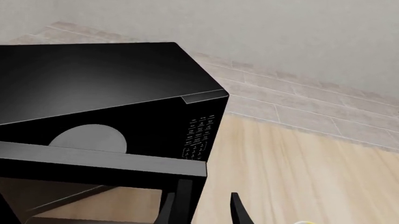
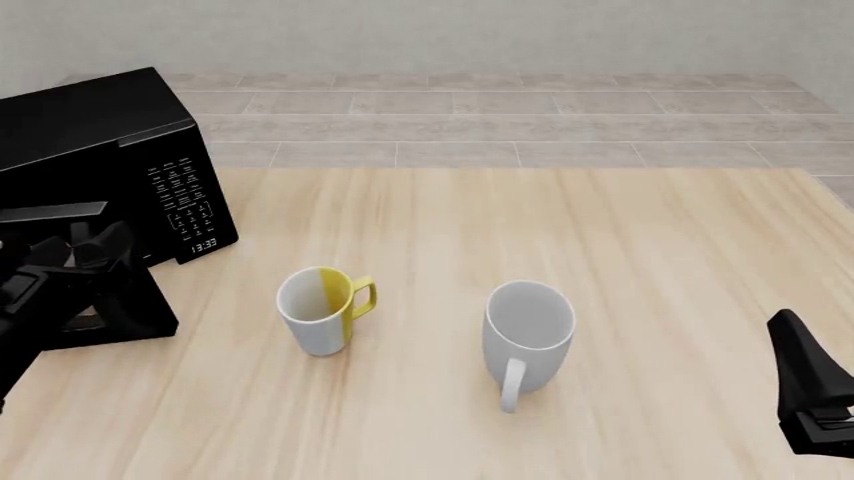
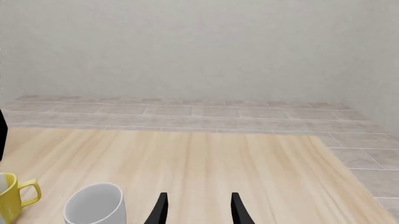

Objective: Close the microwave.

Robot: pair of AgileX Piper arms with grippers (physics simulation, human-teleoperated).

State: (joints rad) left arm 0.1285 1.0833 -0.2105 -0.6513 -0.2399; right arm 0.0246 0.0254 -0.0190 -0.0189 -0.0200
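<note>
The glossy black microwave (image 2: 94,140) stands at the table's far left, its keypad panel (image 2: 187,205) facing right. Its door (image 2: 114,315) hangs open towards the near side. In the left wrist view the microwave (image 1: 93,79) fills the left half of the frame, with the grey turntable (image 1: 90,137) showing past the door's top edge (image 1: 100,161). My left gripper (image 1: 203,212) is open; the door's free edge stands between its fingers. In the front view the left gripper (image 2: 74,250) sits by the door. My right gripper (image 3: 196,210) is open and empty at the near right (image 2: 814,390).
A yellow and white mug (image 2: 318,310) stands right of the door, and a white mug (image 2: 527,330) stands mid-table. Both show in the right wrist view, the yellow mug (image 3: 9,196) and the white mug (image 3: 93,205). A tiled floor lies beyond the table's far edge.
</note>
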